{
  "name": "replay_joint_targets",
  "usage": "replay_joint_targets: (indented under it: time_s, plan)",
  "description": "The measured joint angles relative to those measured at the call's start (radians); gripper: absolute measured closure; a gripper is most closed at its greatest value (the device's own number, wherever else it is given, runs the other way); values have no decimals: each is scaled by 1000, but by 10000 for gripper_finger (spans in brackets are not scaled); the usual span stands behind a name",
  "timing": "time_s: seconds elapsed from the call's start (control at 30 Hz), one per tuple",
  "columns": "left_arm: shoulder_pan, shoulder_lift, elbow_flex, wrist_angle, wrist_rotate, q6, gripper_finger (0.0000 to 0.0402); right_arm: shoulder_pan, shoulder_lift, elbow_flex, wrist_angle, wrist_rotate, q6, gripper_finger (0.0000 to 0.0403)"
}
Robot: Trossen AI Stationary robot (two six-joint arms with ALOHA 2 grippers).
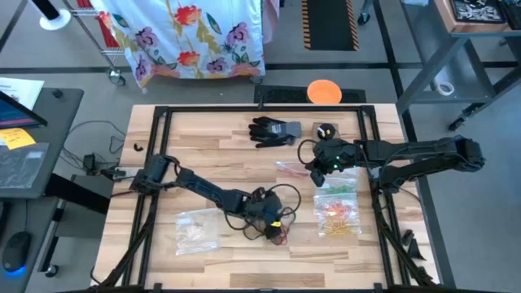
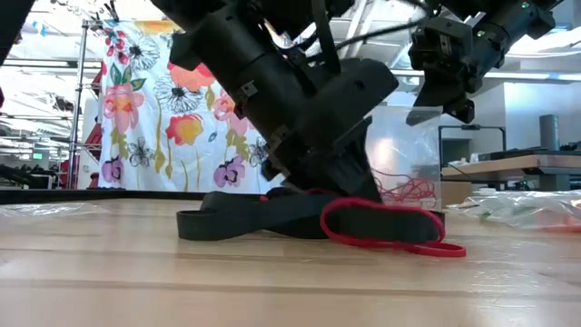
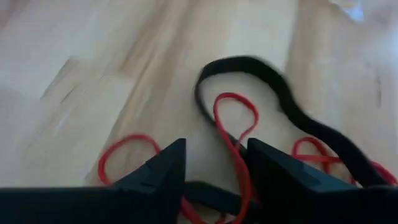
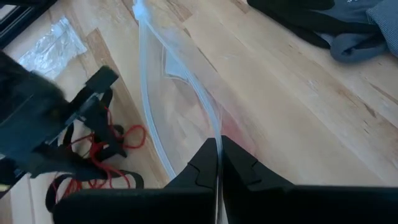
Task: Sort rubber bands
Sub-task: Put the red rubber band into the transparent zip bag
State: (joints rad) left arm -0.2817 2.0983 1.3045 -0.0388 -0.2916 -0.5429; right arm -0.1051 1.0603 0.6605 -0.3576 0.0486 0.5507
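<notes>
Clear bag (image 1: 337, 213) holds orange, green bands; second bag (image 1: 196, 230) pale contents.

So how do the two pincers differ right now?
The left pincer is low over the table with its fingers apart, straddling a red rubber band. The right pincer is raised, pinched shut on a clear plastic bag. Both are dark and two-fingered.

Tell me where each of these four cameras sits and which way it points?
High view: overhead, straight down on the table; both arms show.
Low view: at tabletop height, looking across; the left gripper stands on a red rubber band.
Left wrist view: past its open fingers at red and black bands.
Right wrist view: past fingers shut on a clear plastic bag.
Shared: the black glove appears overhead and in the right wrist view.
</notes>
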Motion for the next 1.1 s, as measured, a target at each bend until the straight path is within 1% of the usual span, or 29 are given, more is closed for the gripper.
replay_joint_targets:
  time_s: [0.03, 0.1, 0.17, 0.23, 0.27, 0.3, 0.4, 0.47, 0.57, 0.73, 0.83, 0.97, 1.1]
  plan:
    - [2, -1, 0, -9, 4, -23, 244, 0, 0, 0, 0, 0, 0, 391]
    - [3, -10, 0, -6, 15, -23, 273, 0, 0, 0, 0, 0, 0, 391]
    - [2, -19, 0, 41, 31, 11, 316, 0, 0, 0, -1, 0, 0, 391]
    - [-1, -31, 0, 79, 53, 58, 366, 0, 0, 0, -1, 0, 0, 391]
    - [-1, -33, 6, 106, 66, 76, 383, 0, 0, 0, 0, 0, 0, 391]
    - [-2, -41, 10, 116, 81, 93, 391, 0, 0, 0, 0, 0, 0, 391]
    - [-4, -48, 38, 116, 88, 112, 395, 0, 0, 0, 0, 0, 0, 391]
    - [-4, -51, 53, 85, 89, 120, 400, 0, 0, 0, -4, 0, 0, 391]
    - [-5, -53, 74, 81, 90, 150, 396, 0, 0, 0, -5, 0, 0, 391]
    - [-5, -53, 75, 68, 89, 160, 385, 0, 0, 0, 1, 0, 0, 391]
    - [-5, -53, 66, 43, 61, 176, 371, 0, 0, 0, 0, 0, 0, 391]
    - [-5, -51, 63, 2, 10, 183, 335, 0, 0, 0, -1, 0, 0, 391]
    - [-5, -51, 63, -17, -2, 183, 279, 0, 0, 0, -1, 0, 0, 391]
